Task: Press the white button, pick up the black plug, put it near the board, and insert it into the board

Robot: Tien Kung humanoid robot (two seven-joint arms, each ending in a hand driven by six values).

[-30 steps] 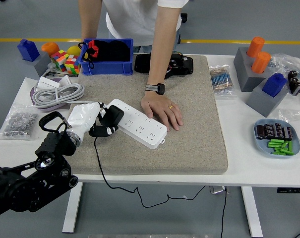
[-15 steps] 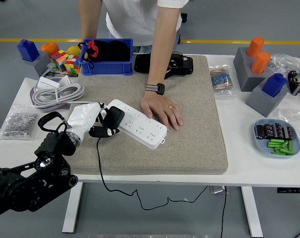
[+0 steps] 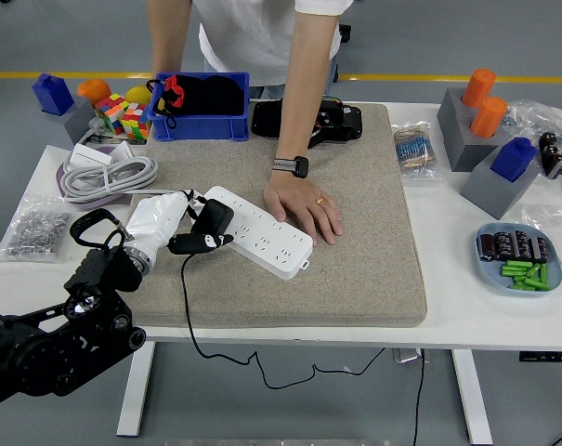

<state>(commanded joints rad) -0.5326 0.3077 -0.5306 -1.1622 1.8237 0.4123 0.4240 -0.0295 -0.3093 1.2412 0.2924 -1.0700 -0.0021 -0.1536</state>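
**Plug still sitting over the near end of the power strip**

Compared with a second ago, the black plug [image 3: 210, 223] has barely moved, and it still overlaps the left end of the white power strip [image 3: 260, 231]. The left hand's [image 3: 174, 223] fingers are clamped on the plug, with the black fingertips [image 3: 189, 243] wrapped under it. The plug's black cord [image 3: 189, 321] drops off the front of the table and loops below the edge.

Going outward, the hand's white wrapped wrist runs back to the black arm [image 3: 58, 330] coming in from the lower left corner. The strip lies diagonally on the grey mat [image 3: 355, 269], which sits on the white table [image 3: 466, 316].

A person's hand [image 3: 304, 206] lies flat on the mat, touching the strip's far side, with a watch on the wrist. Behind that there's a blue bin [image 3: 202, 107], and off to the left a coiled white cable [image 3: 104, 175].
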